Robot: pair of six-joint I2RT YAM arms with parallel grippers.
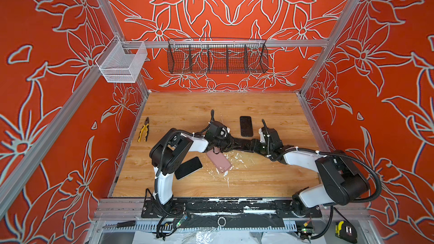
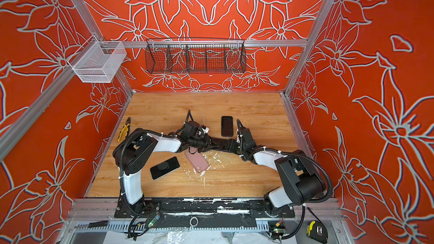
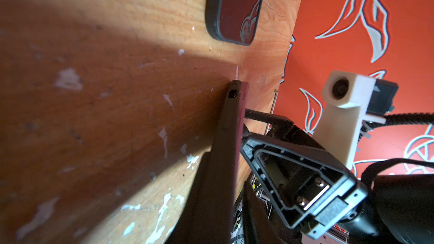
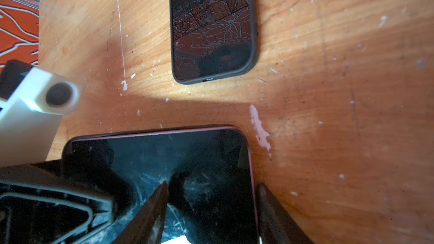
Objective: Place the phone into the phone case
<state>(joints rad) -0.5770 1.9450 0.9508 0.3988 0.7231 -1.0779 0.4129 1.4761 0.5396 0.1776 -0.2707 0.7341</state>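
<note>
Red walls (image 1: 234, 8) printed with large pale grey outline flowers close in the scene at the back and on both sides in both top views. Bare aluminium frame rails (image 1: 293, 42) run up the corners and across the back wall. A white wire-mesh basket (image 1: 122, 64) hangs at the upper left and a long black wire basket (image 1: 217, 58) with dividers hangs at the upper centre. Below them lies a light wooden tabletop (image 1: 211, 104), evenly lit, flecked with white paint chips (image 1: 234, 158) near its middle.

Pliers (image 1: 144, 129), wire basket (image 1: 217, 59), tape measure (image 1: 345, 231)
</note>
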